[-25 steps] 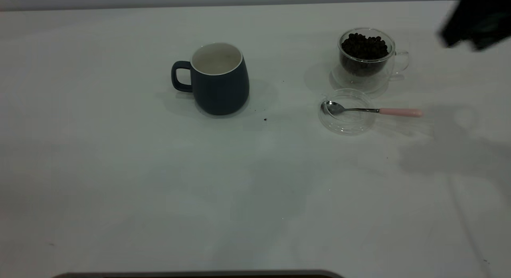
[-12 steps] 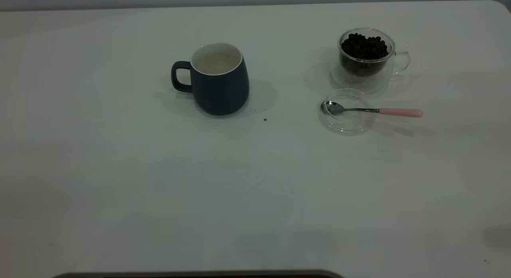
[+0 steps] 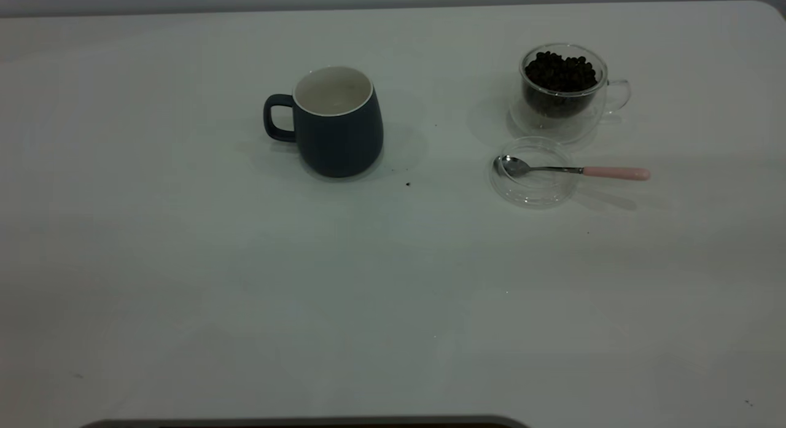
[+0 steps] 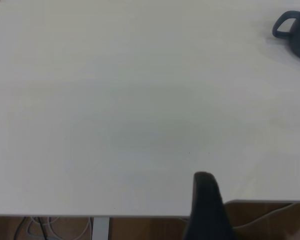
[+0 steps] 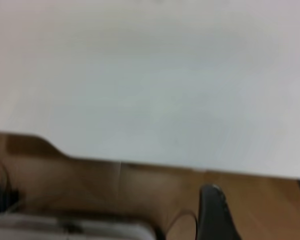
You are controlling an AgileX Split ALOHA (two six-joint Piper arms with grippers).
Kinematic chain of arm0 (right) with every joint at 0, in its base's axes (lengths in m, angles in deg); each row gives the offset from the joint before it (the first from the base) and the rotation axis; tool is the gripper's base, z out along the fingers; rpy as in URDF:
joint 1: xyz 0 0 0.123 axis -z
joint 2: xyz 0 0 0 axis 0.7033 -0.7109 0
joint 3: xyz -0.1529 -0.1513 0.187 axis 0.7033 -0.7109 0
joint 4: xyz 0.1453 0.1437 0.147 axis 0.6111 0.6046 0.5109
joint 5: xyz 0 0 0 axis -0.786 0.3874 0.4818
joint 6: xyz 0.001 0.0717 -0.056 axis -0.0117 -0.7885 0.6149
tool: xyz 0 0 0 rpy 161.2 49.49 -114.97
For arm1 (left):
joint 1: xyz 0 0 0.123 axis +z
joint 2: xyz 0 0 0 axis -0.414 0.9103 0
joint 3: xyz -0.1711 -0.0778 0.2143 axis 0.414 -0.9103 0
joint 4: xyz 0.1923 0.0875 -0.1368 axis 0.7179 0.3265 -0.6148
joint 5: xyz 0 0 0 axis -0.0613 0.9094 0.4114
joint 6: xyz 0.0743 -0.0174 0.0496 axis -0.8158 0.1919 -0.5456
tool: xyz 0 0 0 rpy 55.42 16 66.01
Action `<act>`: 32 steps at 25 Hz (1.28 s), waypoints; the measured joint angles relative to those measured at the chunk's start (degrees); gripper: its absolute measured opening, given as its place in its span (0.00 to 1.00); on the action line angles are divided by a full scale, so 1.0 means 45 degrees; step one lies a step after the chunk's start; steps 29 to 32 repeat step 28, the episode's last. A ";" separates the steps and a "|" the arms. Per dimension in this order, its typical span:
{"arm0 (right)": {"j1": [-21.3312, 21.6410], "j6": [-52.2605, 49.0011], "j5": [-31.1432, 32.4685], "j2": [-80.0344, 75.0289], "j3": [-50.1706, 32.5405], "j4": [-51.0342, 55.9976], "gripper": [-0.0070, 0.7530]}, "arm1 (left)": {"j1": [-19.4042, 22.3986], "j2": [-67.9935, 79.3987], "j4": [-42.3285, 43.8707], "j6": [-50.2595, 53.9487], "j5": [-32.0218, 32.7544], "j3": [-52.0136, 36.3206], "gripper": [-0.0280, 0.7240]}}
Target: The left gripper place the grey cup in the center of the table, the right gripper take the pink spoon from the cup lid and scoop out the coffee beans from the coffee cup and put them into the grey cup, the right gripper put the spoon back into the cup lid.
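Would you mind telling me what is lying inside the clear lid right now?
The spoon's metal bowl rests inside the lid; its pink handle sticks out over the rim, above the table. The lid is clear and nothing else shows in it. The bowl holds no beans.

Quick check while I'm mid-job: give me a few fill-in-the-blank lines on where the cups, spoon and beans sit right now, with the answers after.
1. The spoon has its bowl resting in the clear ____.
2. The coffee beans sit in the ____ cup.
3. The grey cup has its handle pointing away from the glass cup, and inside it looks ____.
4. The spoon's handle is ____ in colour.

Missing words: lid; glass; empty; pink
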 joint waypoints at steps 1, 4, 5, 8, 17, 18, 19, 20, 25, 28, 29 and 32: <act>0.0000 0.0000 0.0039 0.0374 0.0000 0.0000 0.65 | 0.0000 0.0000 0.0000 0.0000 0.0000 0.0000 0.79; 0.0000 0.0000 0.0095 0.1590 0.0000 0.0010 0.64 | 0.0000 0.0000 0.0000 0.0000 0.0000 0.0000 0.79; 0.0000 0.0000 0.0124 0.2021 0.0000 0.0010 0.64 | 0.0000 0.0000 0.0000 0.0000 0.0000 0.0000 0.79; 0.0000 0.0000 0.0195 0.3276 0.0000 0.0010 0.64 | 0.0000 0.0000 0.0000 0.0000 0.0000 0.0000 0.79; -0.0080 0.0000 0.0328 0.4749 0.0000 0.0010 0.64 | 0.0000 0.0000 0.0000 0.0000 0.0000 0.0000 0.79; -0.0080 0.0000 0.0328 0.4749 0.0000 0.0010 0.64 | 0.0000 0.0000 0.0000 0.0000 0.0000 0.0000 0.79; -0.0080 0.0000 0.0328 0.4749 0.0000 0.0010 0.64 | 0.0000 0.0000 0.0000 0.0000 0.0000 0.0000 0.79; -0.0080 0.0000 0.0328 0.4749 0.0000 0.0010 0.64 | 0.0000 0.0000 0.0000 0.0000 0.0000 0.0000 0.79; -0.0080 0.0013 0.0328 0.4757 0.0000 0.0013 0.64 | 0.0000 0.0000 0.0000 0.0000 0.0000 0.0000 0.79; -0.0080 0.0013 0.0328 0.4757 0.0000 0.0013 0.64 | 0.0000 0.0000 0.0000 0.0000 0.0000 0.0000 0.79; -0.0080 0.0013 0.0328 0.4757 0.0000 0.0013 0.64 | 0.0000 0.0000 0.0000 0.0000 0.0000 0.0000 0.79; -0.0080 0.0013 0.0328 0.4757 0.0000 0.0013 0.64 | 0.0000 0.0000 0.0000 0.0000 0.0000 0.0000 0.79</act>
